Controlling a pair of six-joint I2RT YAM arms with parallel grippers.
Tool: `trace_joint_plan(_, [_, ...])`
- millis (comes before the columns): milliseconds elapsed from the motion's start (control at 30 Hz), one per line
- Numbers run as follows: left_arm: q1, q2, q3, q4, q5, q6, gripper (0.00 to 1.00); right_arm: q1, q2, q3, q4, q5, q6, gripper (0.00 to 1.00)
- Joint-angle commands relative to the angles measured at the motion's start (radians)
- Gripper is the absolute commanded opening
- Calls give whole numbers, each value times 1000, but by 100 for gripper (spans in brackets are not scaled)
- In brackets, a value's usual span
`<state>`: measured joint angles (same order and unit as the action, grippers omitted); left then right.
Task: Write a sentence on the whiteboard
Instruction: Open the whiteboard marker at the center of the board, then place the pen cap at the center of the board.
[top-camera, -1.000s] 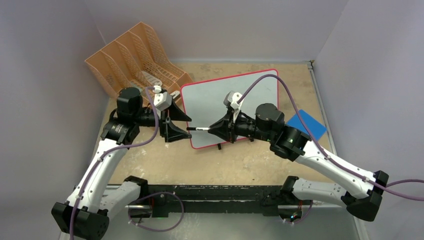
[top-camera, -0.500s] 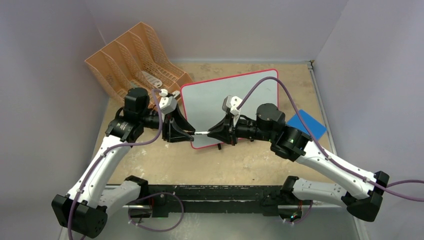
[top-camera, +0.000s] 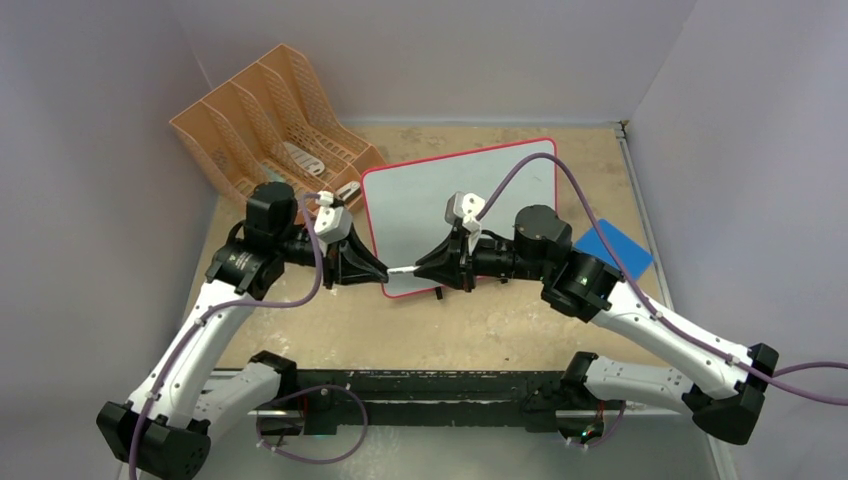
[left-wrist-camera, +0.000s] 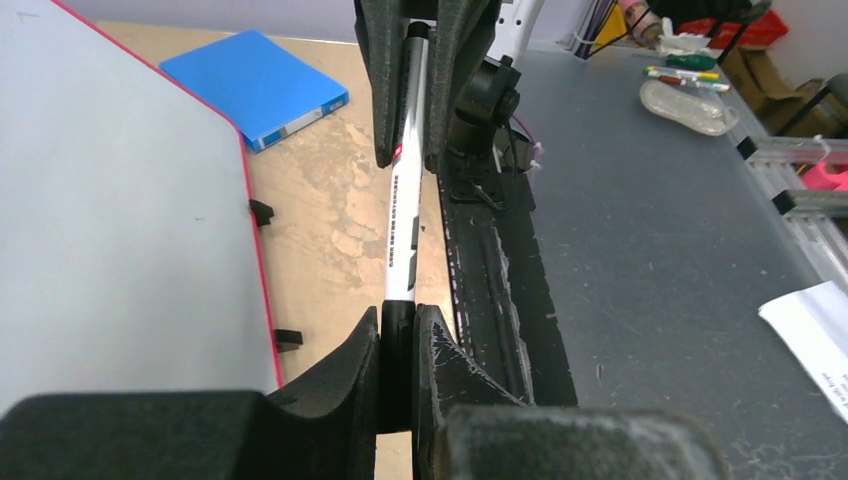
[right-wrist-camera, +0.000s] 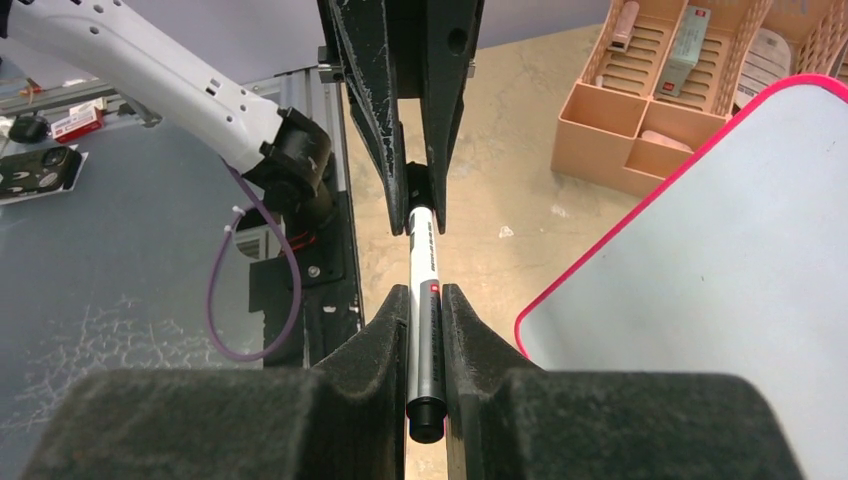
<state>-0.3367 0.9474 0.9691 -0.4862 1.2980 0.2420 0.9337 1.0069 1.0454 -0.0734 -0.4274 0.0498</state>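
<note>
you are looking at a two-armed handover over the tabletop (top-camera: 480, 330). a white-barrelled marker (top-camera: 401, 270) lies level between the arms, just past the whiteboard's near left corner. the left pincer (top-camera: 378, 271) is closed tight on the marker's black end, which looks like the cap (right-wrist-camera: 421, 198). the right pincer (top-camera: 421, 268) is clamped round the barrel, with the black butt showing behind its fingers.

the whiteboard (top-camera: 430, 195) stands propped at a tilt at about 12 o'clock from the marker. its surface is bare, with no stroke of the sentence on it. a blue pad (top-camera: 612, 248) sits at its 3 o'clock and an orange file rack (top-camera: 270, 110) at its 10 o'clock.

the step in hand appears to be uncapping. next, you would likely draw the two pincers straight apart along the marker's axis, keeping both grips firm. then swing the right arm round so the tip points down onto the board.
</note>
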Motion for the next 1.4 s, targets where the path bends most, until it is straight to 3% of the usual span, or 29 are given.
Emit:
trace_joint_plan(0, [-1, -53, -19, -20, -83, 74, 0, -22, -49, 22, 32, -29, -11, 0])
trace_joint_plan(500, [0, 36, -51, -21, -195, 94, 0, -42, -183, 6, -64, 16, -109, 0])
trace_joint_plan(700, [-21, 39, -87, 45, -315, 15, 0, -42, -260, -54, 19, 330, -58, 0])
trace_joint_plan(833, [-144, 66, -96, 45, -498, -25, 0, -42, -305, -117, 114, 524, 6, 0])
trace_joint_plan(1033, [-327, 37, -187, 177, -716, -109, 0, -42, -347, -201, 196, 768, 72, 0])
trace_joint_plan(1367, [-685, 208, -238, 366, -1124, -179, 0, -42, -369, -276, 253, 879, 77, 0])
